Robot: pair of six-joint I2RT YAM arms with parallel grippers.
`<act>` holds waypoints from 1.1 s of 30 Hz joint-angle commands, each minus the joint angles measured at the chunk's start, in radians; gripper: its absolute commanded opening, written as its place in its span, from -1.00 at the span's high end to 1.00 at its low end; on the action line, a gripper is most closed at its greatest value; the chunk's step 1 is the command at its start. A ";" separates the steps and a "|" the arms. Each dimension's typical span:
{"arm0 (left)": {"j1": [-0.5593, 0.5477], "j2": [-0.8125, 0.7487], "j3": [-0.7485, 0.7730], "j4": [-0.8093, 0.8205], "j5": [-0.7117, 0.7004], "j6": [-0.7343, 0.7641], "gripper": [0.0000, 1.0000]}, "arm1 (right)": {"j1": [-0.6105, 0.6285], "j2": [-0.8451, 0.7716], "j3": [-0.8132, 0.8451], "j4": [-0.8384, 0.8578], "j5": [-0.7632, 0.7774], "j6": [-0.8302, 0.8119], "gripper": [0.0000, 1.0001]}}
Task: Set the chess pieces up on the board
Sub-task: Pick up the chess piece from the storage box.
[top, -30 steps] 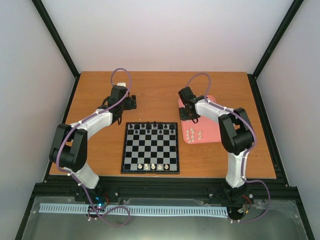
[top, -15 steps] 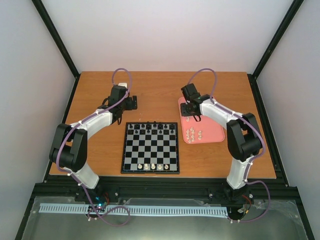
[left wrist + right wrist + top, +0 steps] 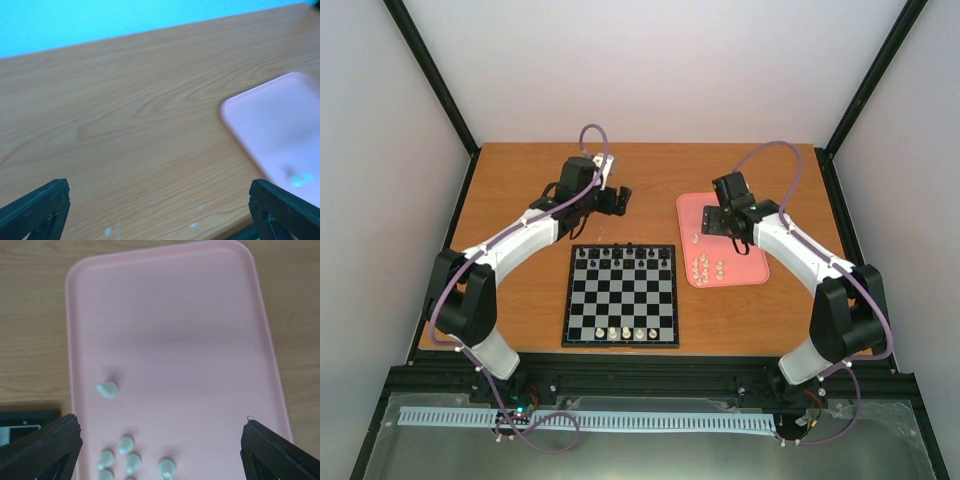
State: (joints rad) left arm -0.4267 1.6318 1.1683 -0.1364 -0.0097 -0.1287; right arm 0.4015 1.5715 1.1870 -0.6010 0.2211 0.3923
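Wooden tabletop [image 3: 520, 190]: right gripper [image 3: 160, 432] is hovering gaping, empty, over the tray [image 3: 175, 315], having let go of a piece [image 3: 107, 389] in it; next, moving away to the right. Left gripper [image 3: 159, 195] is moving toward the tray, open, empty.

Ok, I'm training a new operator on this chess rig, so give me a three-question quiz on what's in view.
1. Which gripper hovers over the tray?
2. True or false: the white pieces on the board stand in its far row.
3. The left gripper is: A open over bare table; B shut on a piece; C open over the board.
Key: 1 the right gripper, open and empty; 2 false, they stand in the near row; 3 A.
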 commanded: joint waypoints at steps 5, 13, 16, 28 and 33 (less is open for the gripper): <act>-0.045 0.076 0.211 -0.103 0.191 0.032 -0.95 | -0.020 -0.152 -0.151 -0.001 -0.011 0.067 -1.00; -0.147 0.213 0.395 -0.215 0.165 0.026 -0.84 | -0.021 -0.252 -0.247 0.049 0.075 0.076 -1.00; -0.201 0.288 0.497 -0.297 0.155 0.035 -0.76 | -0.027 -0.274 -0.254 0.039 0.118 0.084 -1.00; -0.303 0.510 0.535 -0.266 0.282 0.112 -0.49 | -0.204 -0.478 -0.426 0.067 0.102 0.103 -1.00; -0.317 0.616 0.609 -0.312 0.290 0.161 -0.35 | -0.205 -0.422 -0.413 0.065 0.075 0.095 -1.00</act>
State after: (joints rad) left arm -0.7227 2.1891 1.6878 -0.4103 0.2455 -0.0299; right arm 0.2005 1.1084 0.7670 -0.5640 0.3176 0.4866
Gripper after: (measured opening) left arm 0.686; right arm 0.999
